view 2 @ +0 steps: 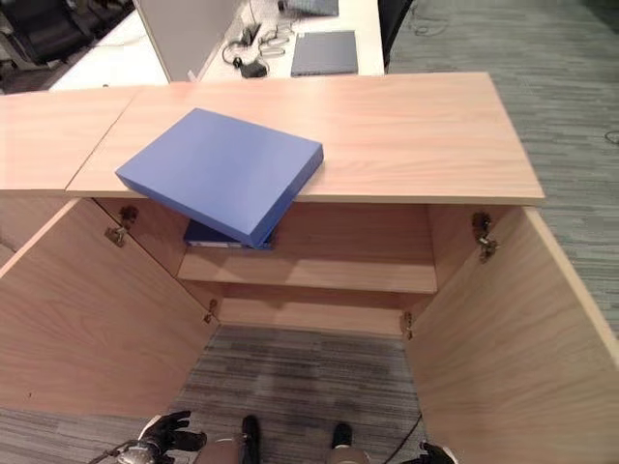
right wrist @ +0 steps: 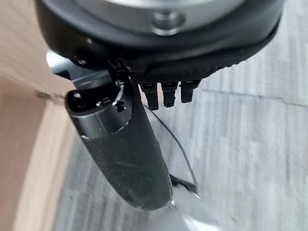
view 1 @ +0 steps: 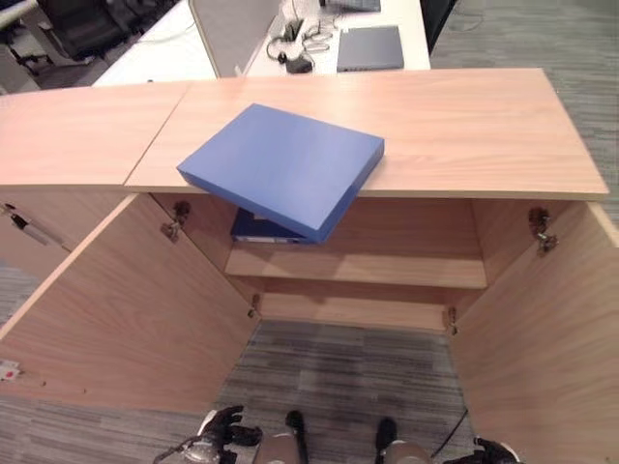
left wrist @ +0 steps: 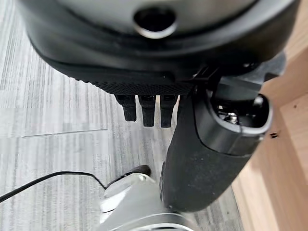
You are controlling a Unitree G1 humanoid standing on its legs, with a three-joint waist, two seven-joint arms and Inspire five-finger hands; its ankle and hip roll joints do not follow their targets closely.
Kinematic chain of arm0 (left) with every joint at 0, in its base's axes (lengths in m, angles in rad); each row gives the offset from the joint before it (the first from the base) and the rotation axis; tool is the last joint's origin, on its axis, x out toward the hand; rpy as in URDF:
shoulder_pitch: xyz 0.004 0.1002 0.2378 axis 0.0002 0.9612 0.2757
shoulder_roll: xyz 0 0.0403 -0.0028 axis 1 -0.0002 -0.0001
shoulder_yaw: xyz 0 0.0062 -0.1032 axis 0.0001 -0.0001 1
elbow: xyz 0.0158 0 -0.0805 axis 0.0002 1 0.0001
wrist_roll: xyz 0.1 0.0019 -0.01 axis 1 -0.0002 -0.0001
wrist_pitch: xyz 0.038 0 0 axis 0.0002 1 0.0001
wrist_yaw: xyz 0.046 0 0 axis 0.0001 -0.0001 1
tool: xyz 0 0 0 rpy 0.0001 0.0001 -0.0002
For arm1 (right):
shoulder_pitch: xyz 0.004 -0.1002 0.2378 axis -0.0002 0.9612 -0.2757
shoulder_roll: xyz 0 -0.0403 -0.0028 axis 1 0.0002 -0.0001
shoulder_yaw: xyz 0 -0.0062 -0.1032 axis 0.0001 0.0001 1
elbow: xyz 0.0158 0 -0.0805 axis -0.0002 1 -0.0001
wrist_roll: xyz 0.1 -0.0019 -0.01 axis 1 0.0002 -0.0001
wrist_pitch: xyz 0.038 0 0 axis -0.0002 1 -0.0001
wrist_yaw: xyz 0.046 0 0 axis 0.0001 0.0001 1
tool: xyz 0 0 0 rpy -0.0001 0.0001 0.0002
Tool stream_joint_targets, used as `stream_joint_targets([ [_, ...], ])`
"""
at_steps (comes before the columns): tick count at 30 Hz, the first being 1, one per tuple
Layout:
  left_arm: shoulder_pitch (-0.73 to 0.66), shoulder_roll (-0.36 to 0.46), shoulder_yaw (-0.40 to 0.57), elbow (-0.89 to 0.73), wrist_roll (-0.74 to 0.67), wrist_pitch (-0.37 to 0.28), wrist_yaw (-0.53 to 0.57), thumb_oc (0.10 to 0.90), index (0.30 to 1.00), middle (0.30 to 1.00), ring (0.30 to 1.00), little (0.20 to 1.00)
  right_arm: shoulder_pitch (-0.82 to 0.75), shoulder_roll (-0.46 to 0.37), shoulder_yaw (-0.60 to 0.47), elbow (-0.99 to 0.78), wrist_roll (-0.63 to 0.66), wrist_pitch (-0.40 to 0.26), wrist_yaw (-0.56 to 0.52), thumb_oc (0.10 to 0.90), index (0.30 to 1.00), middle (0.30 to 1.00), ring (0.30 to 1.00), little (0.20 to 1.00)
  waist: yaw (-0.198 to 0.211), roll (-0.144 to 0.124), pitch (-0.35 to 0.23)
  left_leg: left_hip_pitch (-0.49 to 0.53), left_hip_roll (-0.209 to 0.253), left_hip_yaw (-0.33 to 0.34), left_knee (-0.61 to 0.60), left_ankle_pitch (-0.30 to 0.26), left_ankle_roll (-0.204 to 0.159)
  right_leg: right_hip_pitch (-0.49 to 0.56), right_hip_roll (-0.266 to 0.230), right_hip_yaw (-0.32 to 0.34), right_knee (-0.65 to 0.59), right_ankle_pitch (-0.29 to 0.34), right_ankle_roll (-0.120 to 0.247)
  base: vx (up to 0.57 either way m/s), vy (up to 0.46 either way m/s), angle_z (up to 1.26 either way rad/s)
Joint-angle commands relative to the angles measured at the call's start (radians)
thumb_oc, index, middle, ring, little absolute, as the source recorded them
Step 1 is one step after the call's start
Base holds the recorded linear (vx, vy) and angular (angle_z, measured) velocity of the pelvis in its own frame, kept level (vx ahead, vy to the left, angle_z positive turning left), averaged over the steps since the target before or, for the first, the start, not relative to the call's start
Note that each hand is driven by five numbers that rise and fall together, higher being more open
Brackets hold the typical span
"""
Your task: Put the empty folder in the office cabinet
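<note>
Here both our hands hang low at the frame's bottom edge, left hand (view 1: 221, 428) and right hand (view 1: 495, 451), fingers relaxed, holding nothing. The blue folder (view 1: 282, 168) lies up-frame on the cabinet (view 1: 464, 126) top, corner overhanging, nearer our left.

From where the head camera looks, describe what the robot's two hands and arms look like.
Both hands are dark, nearly black. The left hand shows at the lower left on a silver-grey arm. The right hand shows at the lower right. Seen close, the left hand has a smooth black casing with a round recess, a textured strip, short blocky fingers and a thick matte black thumb. The right hand is built alike.
</note>
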Motion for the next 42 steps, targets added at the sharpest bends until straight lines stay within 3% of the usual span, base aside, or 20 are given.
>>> stream_joint_targets([
  [1, 0.029, 0.020, -0.057, -0.034, 0.031, -0.020, -0.010, 0.800, 0.900, 0.900, 0.900, 0.900, -0.008, -0.044, 0.027, -0.032, 0.012, -0.002, -0.012, 0.800, 0.900, 0.900, 0.900, 0.900, 0.044, -0.004, 0.014, 0.041, -0.038, -0.091, -0.058, -0.188, 0.081, 0.022, 0.033, 0.074, 0.030, -0.106, 0.113, 0.24, 0.129, -0.44],
  [2, 0.033, 0.017, -0.060, -0.037, 0.035, -0.024, -0.011, 0.800, 0.900, 0.900, 0.900, 0.900, -0.012, -0.041, 0.036, -0.037, 0.006, -0.006, -0.007, 0.800, 0.900, 0.900, 0.900, 0.900, 0.048, -0.004, 0.015, 0.066, -0.047, -0.108, -0.102, -0.199, 0.082, 0.034, 0.035, 0.093, 0.027, -0.114, 0.119, 0.20, 0.108, -0.53],
  [9, 0.032, 0.019, -0.069, -0.053, 0.066, -0.021, -0.003, 0.800, 0.900, 0.900, 0.900, 0.900, -0.011, -0.021, 0.065, -0.038, -0.037, -0.006, -0.001, 0.800, 0.900, 0.900, 0.900, 0.900, 0.029, 0.021, -0.021, 0.219, -0.041, -0.059, -0.285, -0.221, 0.101, 0.034, 0.042, 0.104, 0.016, -0.103, 0.133, 0.07, 0.069, -0.37],
  [17, 0.010, 0.052, -0.031, -0.163, 0.015, -0.042, 0.026, 0.800, 0.900, 0.900, 0.900, 0.900, 0.012, -0.006, 0.073, -0.025, -0.072, -0.006, 0.002, 0.800, 0.900, 0.900, 0.900, 0.900, 0.039, 0.021, -0.041, 0.282, -0.050, -0.052, -0.385, -0.208, 0.113, 0.042, 0.043, 0.093, 0.005, -0.094, 0.152, 0.03, 0.039, -0.07],
  [22, 0.028, 0.106, 0.045, -0.536, -0.014, -0.103, 0.132, 0.800, 0.900, 0.900, 0.900, 0.900, 0.035, 0.027, 0.038, -0.053, -0.044, -0.032, -0.019, 0.800, 0.900, 0.900, 0.900, 0.900, 0.062, 0.001, -0.044, 0.285, -0.054, -0.071, -0.400, -0.212, 0.120, 0.053, 0.034, 0.069, -0.005, -0.088, 0.163, -0.01, 0.000, 0.08],
  [23, 0.032, 0.107, 0.046, -0.541, -0.013, -0.100, 0.132, 0.800, 0.900, 0.900, 0.900, 0.900, 0.036, 0.027, 0.039, -0.053, -0.044, -0.032, -0.019, 0.800, 0.900, 0.900, 0.900, 0.900, 0.061, 0.001, -0.044, 0.286, -0.054, -0.071, -0.399, -0.212, 0.120, 0.053, 0.034, 0.069, -0.006, -0.088, 0.163, -0.02, -0.029, 0.20],
  [24, 0.058, 0.108, 0.074, -0.667, 0.024, -0.125, 0.186, 0.800, 0.900, 0.900, 0.900, 0.900, 0.045, 0.047, 0.031, -0.057, -0.042, -0.043, -0.031, 0.800, 0.900, 0.900, 0.900, 0.900, 0.072, -0.010, -0.044, 0.285, -0.056, -0.075, -0.401, -0.215, 0.121, 0.056, 0.033, 0.063, -0.010, -0.087, 0.166, -0.01, -0.020, 0.16],
  [25, 0.062, 0.108, 0.075, -0.672, 0.025, -0.122, 0.186, 0.800, 0.900, 0.900, 0.900, 0.900, 0.046, 0.048, 0.032, -0.057, -0.043, -0.043, -0.031, 0.800, 0.900, 0.900, 0.900, 0.900, 0.071, -0.011, -0.045, 0.285, -0.056, -0.075, -0.401, -0.215, 0.121, 0.057, 0.033, 0.063, -0.010, -0.087, 0.166, -0.01, -0.054, 0.12],
  [26, 0.066, 0.111, 0.094, -0.775, 0.123, -0.144, 0.317, 0.800, 0.900, 0.900, 0.900, 0.900, 0.050, 0.073, 0.035, -0.062, -0.046, -0.062, -0.065, 0.800, 0.900, 0.900, 0.900, 0.900, 0.084, -0.026, -0.047, 0.285, -0.057, -0.080, -0.402, -0.219, 0.123, 0.062, 0.033, 0.059, -0.017, -0.087, 0.168, 0.00, -0.049, 0.02],
  [28, 0.074, 0.098, 0.096, -0.836, 0.194, -0.152, 0.414, 0.800, 0.900, 0.900, 0.900, 0.900, 0.052, 0.090, 0.044, -0.067, -0.049, -0.081, -0.098, 0.800, 0.900, 0.900, 0.900, 0.900, 0.091, -0.038, -0.049, 0.287, -0.057, -0.080, -0.404, -0.223, 0.123, 0.067, 0.031, 0.056, -0.024, -0.084, 0.172, 0.00, -0.039, 0.03],
  [36, 0.104, 0.079, 0.138, -1.056, 0.285, -0.138, 0.551, 0.800, 0.900, 0.900, 0.900, 0.900, 0.056, 0.128, 0.078, -0.070, -0.055, -0.087, -0.143, 0.800, 0.900, 0.900, 0.900, 0.900, 0.107, -0.059, -0.058, 0.299, -0.055, -0.068, -0.409, -0.235, 0.124, 0.083, 0.034, 0.053, -0.066, -0.060, 0.177, 0.00, -0.012, 0.00],
  [39, 0.101, 0.114, 0.150, -1.113, 0.370, -0.130, 0.586, 0.800, 0.900, 0.900, 0.900, 0.900, 0.061, 0.135, 0.087, -0.069, -0.059, -0.086, -0.147, 0.800, 0.900, 0.900, 0.900, 0.900, 0.111, -0.061, -0.064, 0.303, -0.052, -0.057, -0.409, -0.238, 0.122, 0.086, 0.035, 0.054, -0.072, -0.059, 0.182, 0.03, -0.001, -0.04],
  [42, 0.090, 0.204, 0.177, -1.153, 0.539, -0.098, 0.636, 0.800, 0.900, 0.900, 0.900, 0.900, 0.068, 0.136, 0.101, -0.068, -0.060, -0.086, -0.138, 0.800, 0.900, 0.900, 0.900, 0.900, 0.110, -0.057, -0.067, 0.305, -0.056, -0.049, -0.409, -0.230, 0.122, 0.090, 0.033, 0.052, -0.075, -0.050, 0.185, 0.03, 0.017, 0.00],
])
